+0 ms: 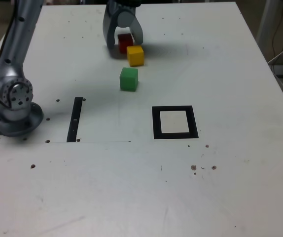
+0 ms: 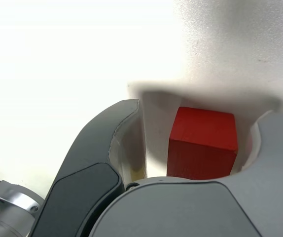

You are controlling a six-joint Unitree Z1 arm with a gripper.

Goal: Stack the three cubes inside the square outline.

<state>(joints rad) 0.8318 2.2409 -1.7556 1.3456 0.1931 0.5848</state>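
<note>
Wrist view: gripper (image 2: 195,148) spread around red cube (image 2: 203,143), jaws not yet touching. Risk: closing may nudge the adjacent yellow cube (image 1: 135,55).

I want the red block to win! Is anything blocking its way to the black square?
Yes: the yellow cube sits right beside the red cube, and the green cube lies further toward the square outline. Lifting over them avoids both.

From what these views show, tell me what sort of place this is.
Probably a robotics lab test bench: a bare white table with small holes, a taped black square outline, and a grey arm's gripper straddling a small red cube.
</note>
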